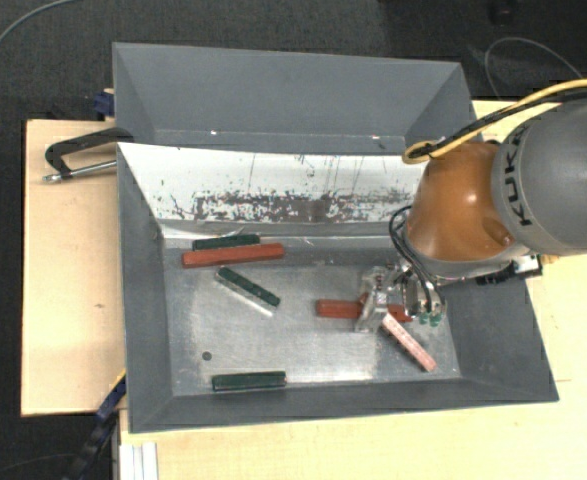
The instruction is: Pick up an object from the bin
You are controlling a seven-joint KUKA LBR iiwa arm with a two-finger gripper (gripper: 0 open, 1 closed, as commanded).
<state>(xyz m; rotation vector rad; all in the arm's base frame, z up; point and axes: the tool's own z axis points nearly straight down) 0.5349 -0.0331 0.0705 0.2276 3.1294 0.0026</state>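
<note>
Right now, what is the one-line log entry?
claw: low in bin, right side | nearest: red block, pink stick | further left: long red stick

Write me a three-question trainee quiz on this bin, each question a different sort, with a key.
1. Which thing lies nearest the claw? A) short red-brown block B) green bar at the front wall C) tilted green stick
2. True or false: the pink stick lies far to the left of the claw.
3. Fill in: the rearmost bar, just behind the long red bar, is dark ___.
Key: 1 A. 2 False: it lies right by the claw, just below it in the view. 3 green.
</note>
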